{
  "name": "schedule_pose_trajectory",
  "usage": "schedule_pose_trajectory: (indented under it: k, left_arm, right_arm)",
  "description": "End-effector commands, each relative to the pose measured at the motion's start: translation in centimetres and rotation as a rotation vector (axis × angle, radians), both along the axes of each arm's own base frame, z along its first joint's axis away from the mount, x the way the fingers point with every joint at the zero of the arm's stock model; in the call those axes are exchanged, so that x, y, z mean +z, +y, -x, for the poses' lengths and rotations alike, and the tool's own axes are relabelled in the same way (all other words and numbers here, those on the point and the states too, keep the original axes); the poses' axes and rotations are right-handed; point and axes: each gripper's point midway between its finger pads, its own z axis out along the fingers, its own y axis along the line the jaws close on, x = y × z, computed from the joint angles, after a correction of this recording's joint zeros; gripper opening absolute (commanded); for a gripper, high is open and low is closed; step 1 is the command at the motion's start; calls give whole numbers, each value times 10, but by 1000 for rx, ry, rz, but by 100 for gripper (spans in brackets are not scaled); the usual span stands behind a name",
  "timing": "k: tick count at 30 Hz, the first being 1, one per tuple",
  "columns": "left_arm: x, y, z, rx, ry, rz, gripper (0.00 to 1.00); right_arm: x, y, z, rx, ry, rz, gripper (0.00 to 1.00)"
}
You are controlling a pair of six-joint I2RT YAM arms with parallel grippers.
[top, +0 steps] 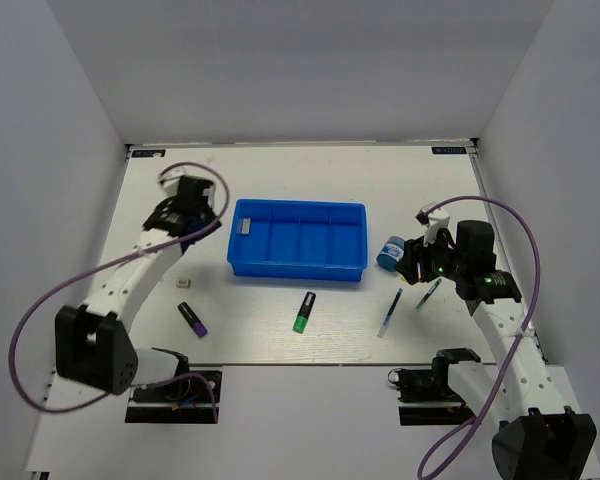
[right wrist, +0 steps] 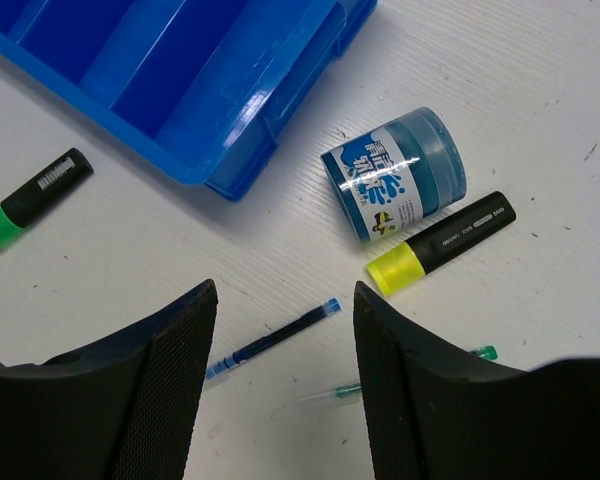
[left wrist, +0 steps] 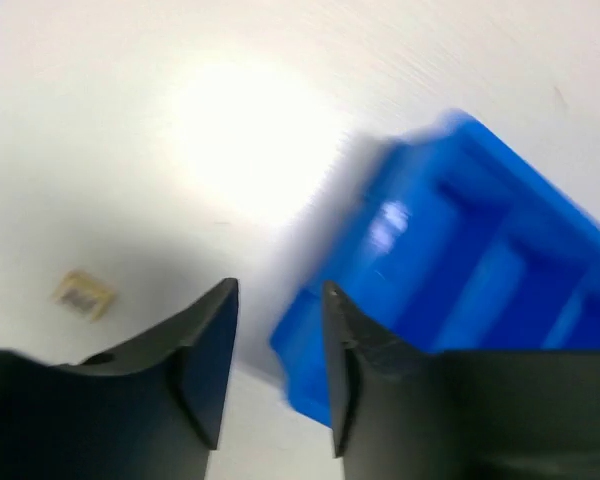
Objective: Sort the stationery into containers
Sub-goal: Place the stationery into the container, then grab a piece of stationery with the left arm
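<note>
The bright blue tray (top: 297, 262) sits mid-table, with a tiny grey block (top: 245, 227) in its left compartment. My left gripper (top: 208, 218) hovers open and empty just left of the tray (left wrist: 460, 260); a small pale block (left wrist: 83, 295) lies on the table below it (top: 183, 283). My right gripper (top: 408, 262) is open and empty above the blue pen (right wrist: 270, 340), with the teal pen (right wrist: 380, 385) partly hidden by a finger. The blue tub (right wrist: 395, 185) and the yellow marker (right wrist: 440, 243) lie just beyond. The green-black marker (top: 304, 311) and the purple marker (top: 192, 319) lie in front of the tray.
White walls close in the table on the left, back and right. The tray's near right corner (right wrist: 220, 180) is close to the tub. The blue pen (top: 390, 313) and teal pen (top: 428, 293) lie near the right arm.
</note>
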Motion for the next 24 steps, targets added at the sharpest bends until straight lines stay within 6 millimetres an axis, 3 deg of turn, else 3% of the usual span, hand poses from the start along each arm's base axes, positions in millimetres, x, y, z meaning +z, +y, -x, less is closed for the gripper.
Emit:
schedule_pose_trajectory:
  k: [1, 5, 11, 14, 24]
  left_arm:
    - [-19, 75, 45, 357, 66, 86, 52]
    - [-52, 100, 65, 465, 158, 184, 56]
    - [-86, 92, 59, 346, 323, 281, 57]
    - [-101, 87, 64, 297, 377, 267, 65]
    - [-130, 92, 79, 357, 459, 266, 61]
  right_arm:
    - [16, -1, -6, 2, -44, 6, 60]
    - [16, 0, -5, 4, -41, 4, 60]
    - [16, 0, -6, 2, -44, 7, 60]
    - [15, -3, -6, -8, -42, 14, 60]
    - [12, -4, -8, -11, -33, 25, 60]
